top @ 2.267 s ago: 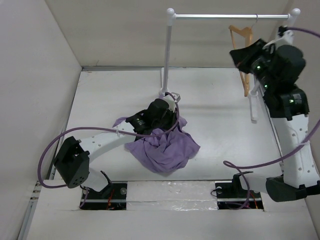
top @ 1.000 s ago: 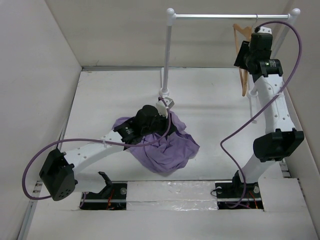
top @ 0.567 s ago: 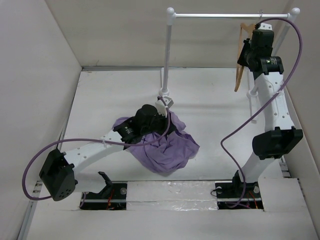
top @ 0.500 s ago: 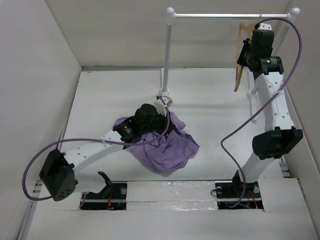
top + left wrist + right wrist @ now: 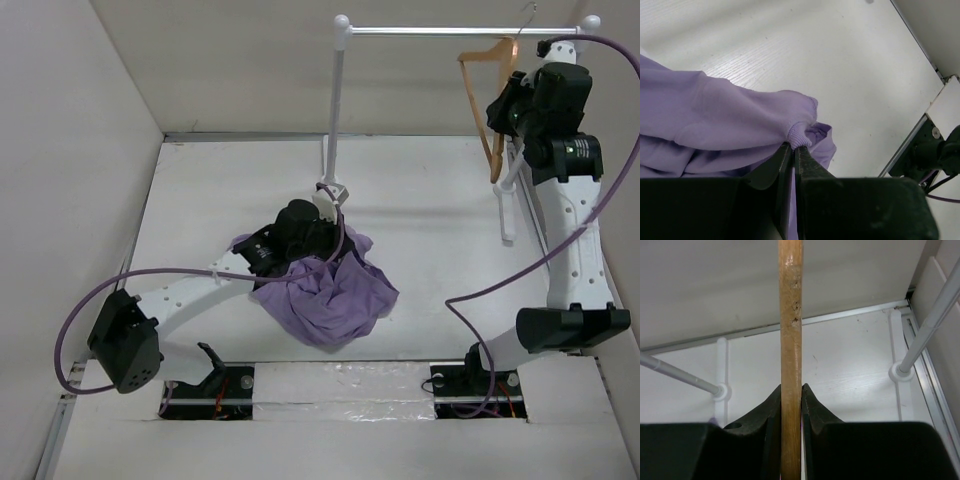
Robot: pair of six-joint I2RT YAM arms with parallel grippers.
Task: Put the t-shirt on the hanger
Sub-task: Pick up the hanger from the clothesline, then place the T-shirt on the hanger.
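Observation:
The lavender t-shirt (image 5: pixel 330 295) lies crumpled on the table's middle. My left gripper (image 5: pixel 792 146) is shut on its ribbed sleeve cuff (image 5: pixel 801 135), with more of the t-shirt (image 5: pixel 700 125) draped to the left. The wooden hanger (image 5: pixel 492 90) hangs tilted at the rail's right end, its metal hook (image 5: pixel 527 12) poking just above the bar. My right gripper (image 5: pixel 791 386) is shut on one wooden arm of the hanger (image 5: pixel 790 315), which runs straight up between the jaws. Seen from above, the right gripper (image 5: pixel 507 108) is high up beside the rail.
The white and silver clothes rail (image 5: pixel 450 32) spans the back, its left post (image 5: pixel 335 110) standing on a foot (image 5: pixel 328 188) just behind the left wrist. Its right post (image 5: pixel 932 322) and feet (image 5: pixel 720 390) lie below the right gripper. Walls close in left and right.
The right jaws have closed on the hanger, and the hook now shows further above the bar. The left arm has shifted slightly, still holding the t-shirt.

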